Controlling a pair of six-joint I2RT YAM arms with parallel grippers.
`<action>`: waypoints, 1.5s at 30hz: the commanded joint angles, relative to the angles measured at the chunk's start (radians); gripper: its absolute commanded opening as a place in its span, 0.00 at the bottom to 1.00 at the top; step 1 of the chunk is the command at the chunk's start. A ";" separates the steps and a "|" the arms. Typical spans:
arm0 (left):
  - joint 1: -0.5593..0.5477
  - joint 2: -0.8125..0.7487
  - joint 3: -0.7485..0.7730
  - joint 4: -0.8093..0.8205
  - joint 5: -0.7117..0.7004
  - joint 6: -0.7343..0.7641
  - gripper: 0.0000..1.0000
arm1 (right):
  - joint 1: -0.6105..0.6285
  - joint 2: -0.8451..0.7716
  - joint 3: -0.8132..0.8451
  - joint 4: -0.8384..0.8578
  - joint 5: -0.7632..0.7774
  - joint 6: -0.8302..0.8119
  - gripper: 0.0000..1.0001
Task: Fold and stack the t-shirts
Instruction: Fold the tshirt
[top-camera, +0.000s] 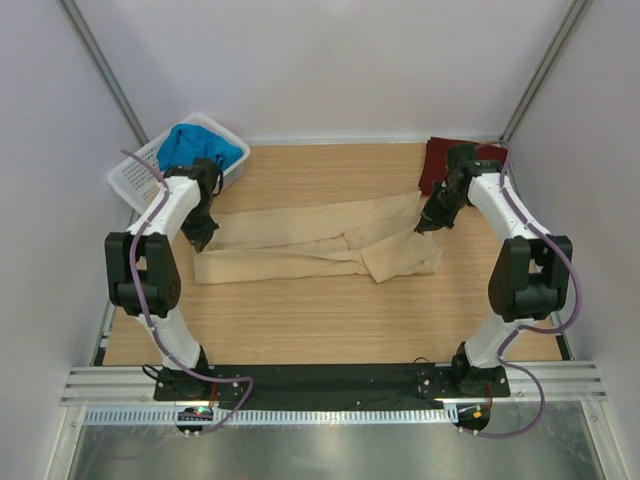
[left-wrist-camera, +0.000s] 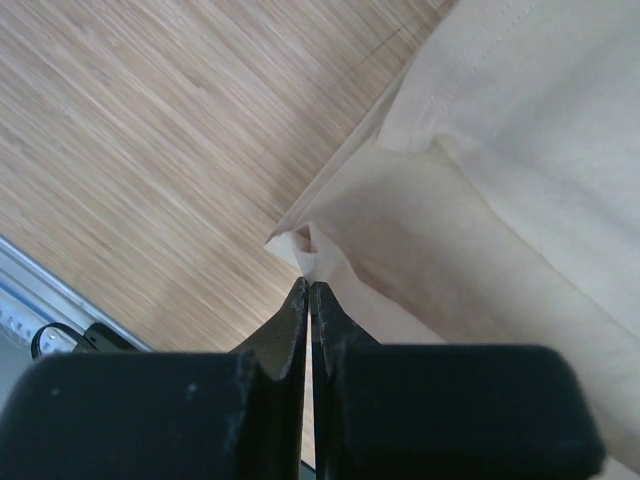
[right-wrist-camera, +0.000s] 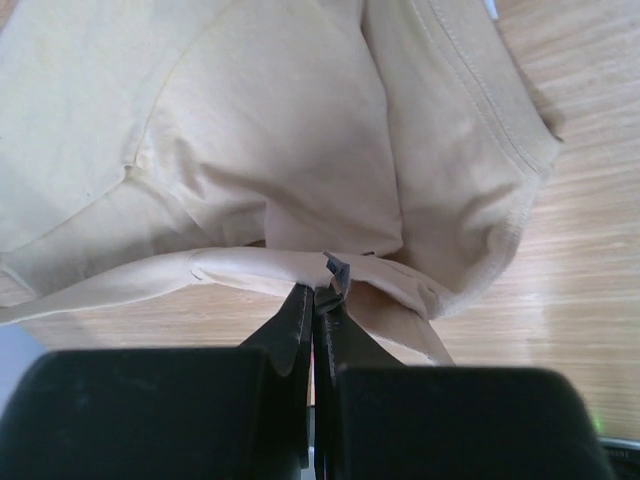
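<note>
- tan t-shirt: plain beige, no print, mid-desk.
- maroon t-shirt: plain dark red, at 1 o'clock.
- blue t-shirt: plain bright blue, at 11 o'clock.
- basket: white lattice.
- desk: pale wood grain.
- left fingers and right fingers: black.

This is a robotics lab test cell, not a lived-in room. A light wood-grain tabletop is boxed in by plain white wall panels on its far side and both flanks, with grey metal struts rising behind its far corners. Along the tabletop's near edge lie silver slotted aluminium rails. A black mounting plate there carries a white-and-black left robot arm and a matching right robot arm. Just beyond that edge are a white toothed cable duct and loose purple cables.
</note>
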 joint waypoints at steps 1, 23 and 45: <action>0.030 0.035 0.045 0.010 -0.037 0.021 0.00 | -0.001 0.042 0.082 -0.001 -0.047 -0.022 0.01; 0.050 0.308 0.272 0.026 -0.016 0.105 0.00 | -0.015 0.320 0.342 0.007 -0.107 0.012 0.01; -0.005 0.000 0.033 0.168 0.241 0.168 0.72 | 0.021 0.307 0.412 -0.108 0.036 -0.160 0.52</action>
